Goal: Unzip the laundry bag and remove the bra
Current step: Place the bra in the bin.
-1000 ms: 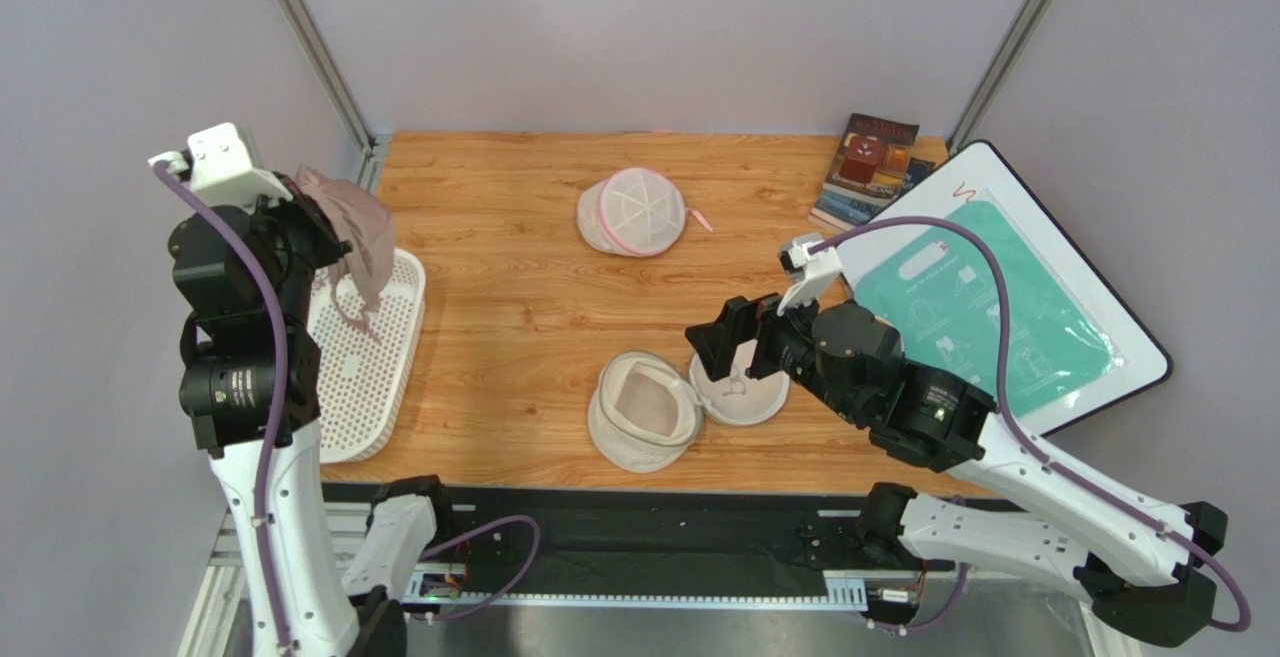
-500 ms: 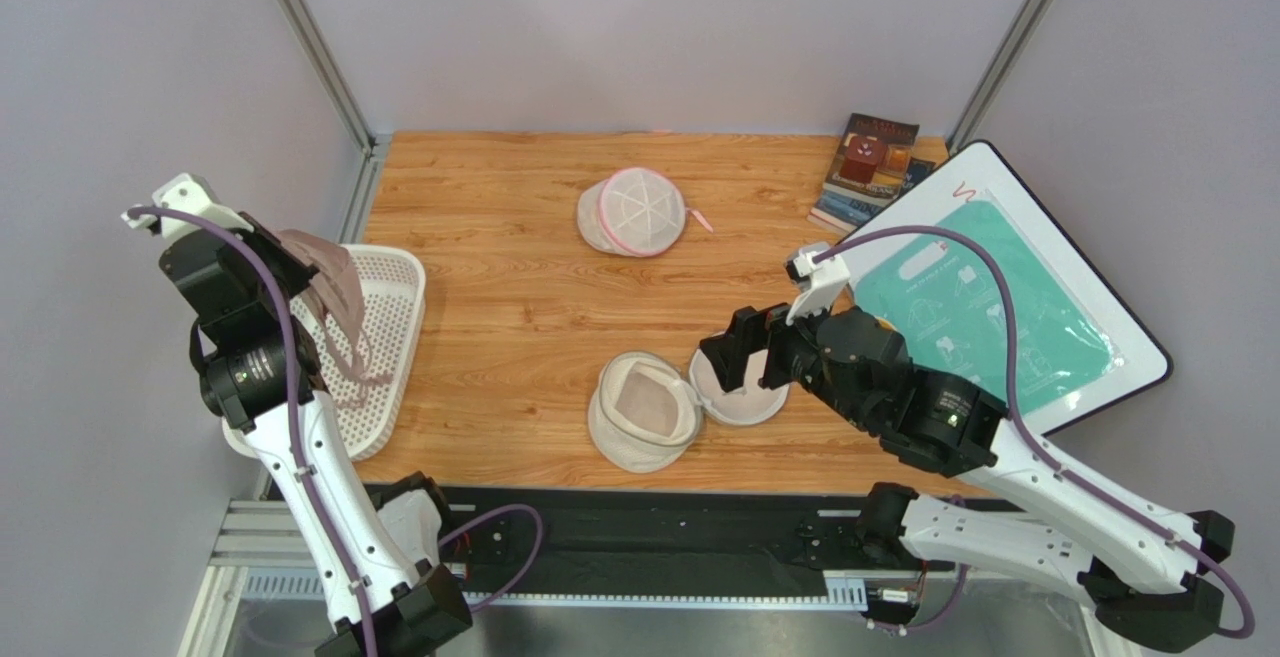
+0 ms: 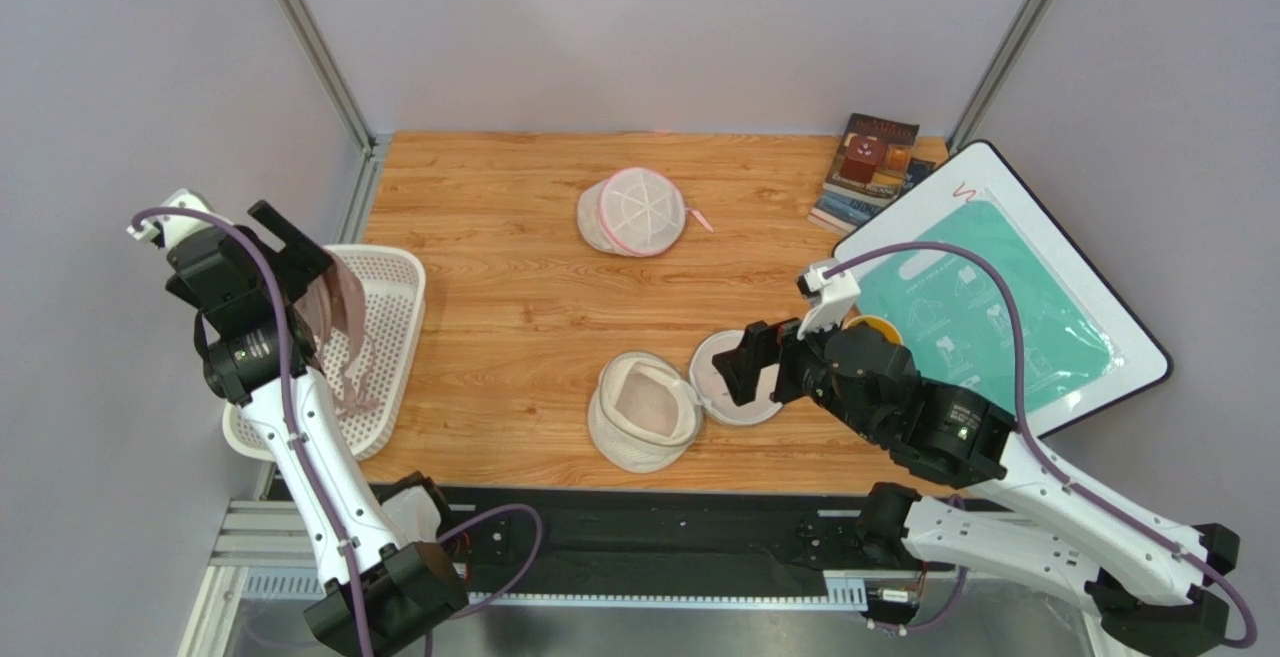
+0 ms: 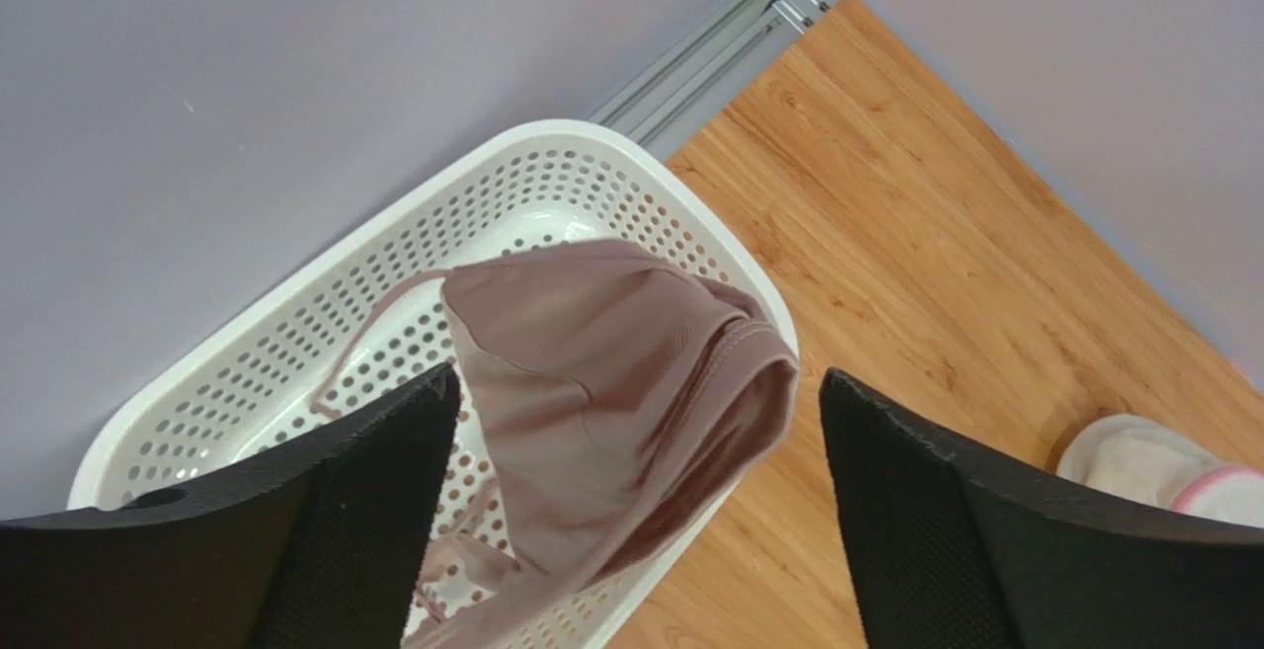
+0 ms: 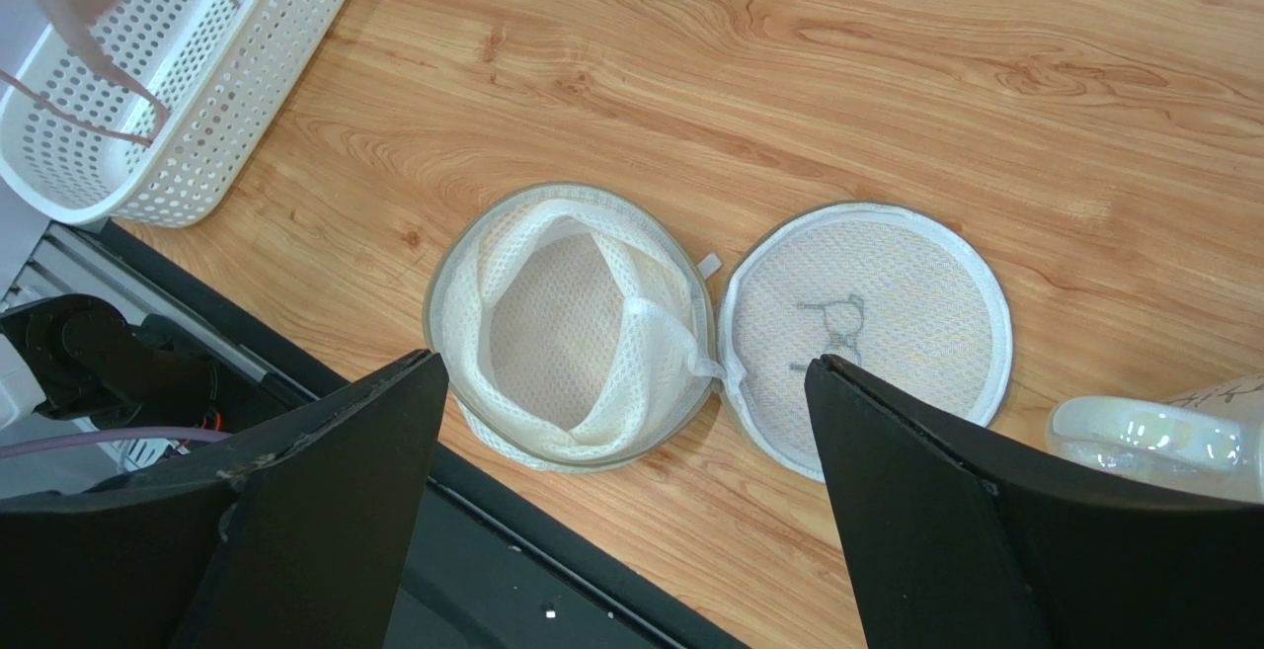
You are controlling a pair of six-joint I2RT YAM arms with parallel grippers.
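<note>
The laundry bag (image 3: 643,414) (image 5: 571,326) lies unzipped near the table's front edge, its mesh bowl showing nothing inside. Its lid (image 5: 868,331), marked with a bra pictogram, is flipped flat to the right. The pink-mauve bra (image 4: 623,368) (image 3: 343,324) sits loose over the white perforated basket (image 4: 594,175) (image 3: 394,312), straps trailing into it. My left gripper (image 4: 638,383) (image 3: 298,255) hovers open above the bra, with neither finger pressing it. My right gripper (image 5: 625,362) (image 3: 754,368) is wide open above the bag, holding nothing.
A round mesh pouch with pink trim (image 3: 637,212) lies at the table's back centre. Books (image 3: 869,170) and a white board with a teal sheet (image 3: 992,297) occupy the right side. A glossy white object (image 5: 1157,434) sits beside the lid. The basket overhangs the table's left edge.
My left arm came down over the basket and its jaws opened, letting go of the bra, which has dropped toward the basket. My right arm drew back slightly, still open.
</note>
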